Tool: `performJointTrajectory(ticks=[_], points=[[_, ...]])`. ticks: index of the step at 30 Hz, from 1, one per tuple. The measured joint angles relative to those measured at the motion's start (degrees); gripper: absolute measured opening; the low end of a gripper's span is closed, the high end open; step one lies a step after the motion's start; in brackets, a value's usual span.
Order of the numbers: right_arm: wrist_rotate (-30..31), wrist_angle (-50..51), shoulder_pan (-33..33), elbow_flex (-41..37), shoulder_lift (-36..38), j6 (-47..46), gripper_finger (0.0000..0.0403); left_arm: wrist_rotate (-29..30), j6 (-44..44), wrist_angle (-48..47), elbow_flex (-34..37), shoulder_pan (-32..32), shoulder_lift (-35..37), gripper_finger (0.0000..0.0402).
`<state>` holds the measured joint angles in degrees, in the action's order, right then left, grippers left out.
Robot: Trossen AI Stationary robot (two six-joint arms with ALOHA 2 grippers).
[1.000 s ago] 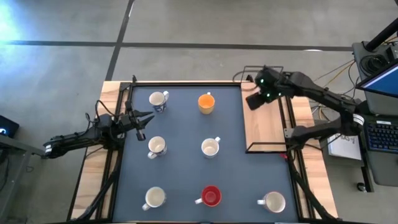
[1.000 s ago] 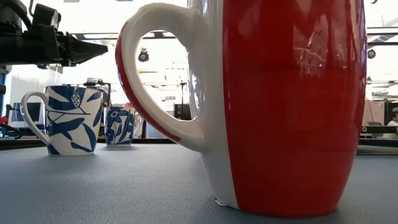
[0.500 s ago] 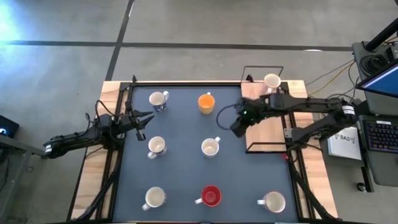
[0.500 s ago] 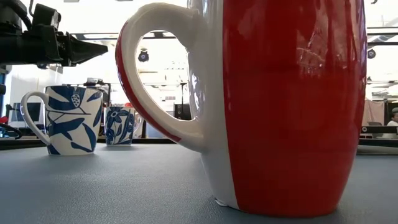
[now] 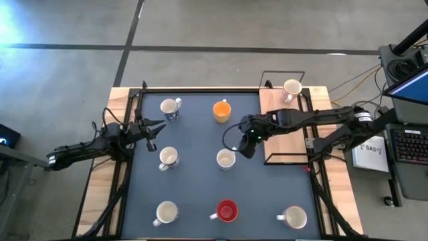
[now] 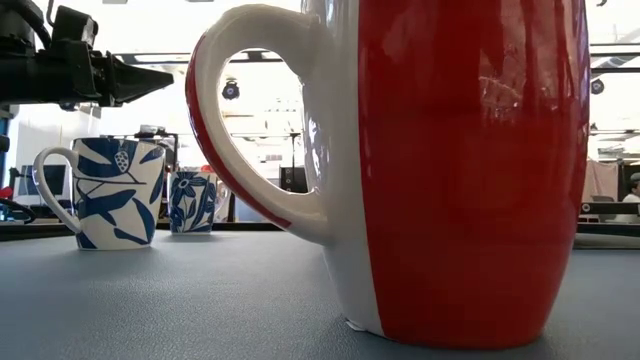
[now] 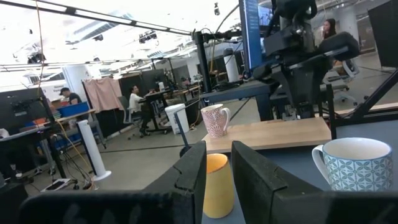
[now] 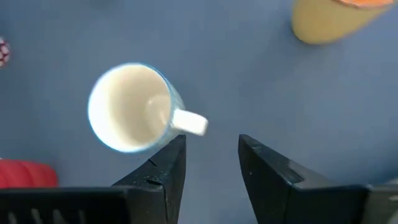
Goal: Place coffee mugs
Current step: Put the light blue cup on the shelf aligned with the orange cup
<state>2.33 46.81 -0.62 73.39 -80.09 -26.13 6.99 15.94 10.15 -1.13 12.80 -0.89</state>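
Observation:
Several mugs stand upright on the dark mat (image 5: 194, 187), among them an orange one (image 5: 222, 110), a red one (image 5: 227, 211) and a white one in the middle (image 5: 226, 158). Another mug (image 5: 291, 88) stands on the wooden board. My right gripper (image 5: 243, 148) is open and hovers over the mat just right of the middle mug. In the right wrist view that mug (image 8: 130, 115) shows its handle (image 8: 189, 122) just ahead of my right gripper (image 8: 211, 158). My left gripper (image 5: 151, 127) is open and waits at the mat's left edge, touching nothing.
A black wire frame (image 5: 287, 161) edges the wooden board (image 5: 284, 140) right of the mat. In the low view the red mug (image 6: 470, 170) fills the foreground and blue-patterned mugs (image 6: 110, 190) stand behind. Bare mat lies between the mugs. People and desks show in the room beyond.
My right gripper has swung from above the wooden board toward the table's left and near side, out over the mat to the middle white mug. The mug on the board, hidden under the arm before, now shows.

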Motion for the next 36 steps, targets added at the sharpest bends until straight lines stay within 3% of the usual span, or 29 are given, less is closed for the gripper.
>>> performJointTrajectory(ticks=[17,30,36], points=[[-0.85,-13.22,1.97,0.09,-11.34,4.69,0.0125,-0.01,-0.01,0.00,0.00,0.00,0.00,0.0059],[-1.29,-13.32,2.01,0.11,-16.24,6.71,0.0124,-0.01,0.00,0.01,-0.01,0.00,0.00,0.0059],[-1.20,-13.41,1.98,0.17,-17.23,6.90,0.0086,-0.01,-0.01,0.00,0.00,0.00,0.00,0.0059]])
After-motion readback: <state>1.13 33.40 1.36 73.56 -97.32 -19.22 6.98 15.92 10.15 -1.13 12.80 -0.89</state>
